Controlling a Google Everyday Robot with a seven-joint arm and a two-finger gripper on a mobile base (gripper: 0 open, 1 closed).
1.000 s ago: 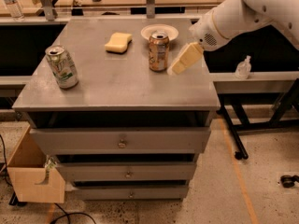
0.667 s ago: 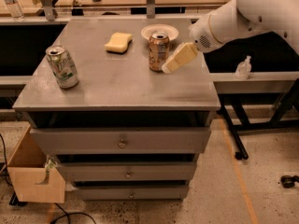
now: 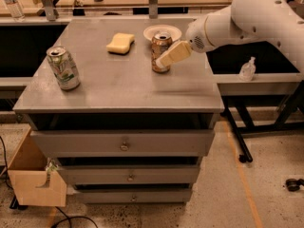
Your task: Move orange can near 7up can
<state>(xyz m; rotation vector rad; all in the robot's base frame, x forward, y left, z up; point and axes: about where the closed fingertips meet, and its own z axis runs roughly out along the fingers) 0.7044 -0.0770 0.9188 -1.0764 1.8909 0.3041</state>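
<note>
The orange can [image 3: 158, 45] stands upright at the back middle of the grey cabinet top [image 3: 123, 87], just in front of a white plate. The 7up can [image 3: 62, 67] stands upright near the left edge, well apart from the orange can. My gripper [image 3: 164, 61] reaches in from the right on the white arm [image 3: 247, 13] and sits against the orange can's right front side, covering part of its lower body. The can rests on the surface.
A yellow sponge [image 3: 120, 42] lies left of the orange can. The white plate [image 3: 162, 31] sits at the back. A small clear bottle [image 3: 247, 69] stands on the shelf to the right. A cardboard box [image 3: 33, 175] is on the floor at the left.
My gripper has moved left, from beside the orange can to up against it. Both cans have stayed in place.
</note>
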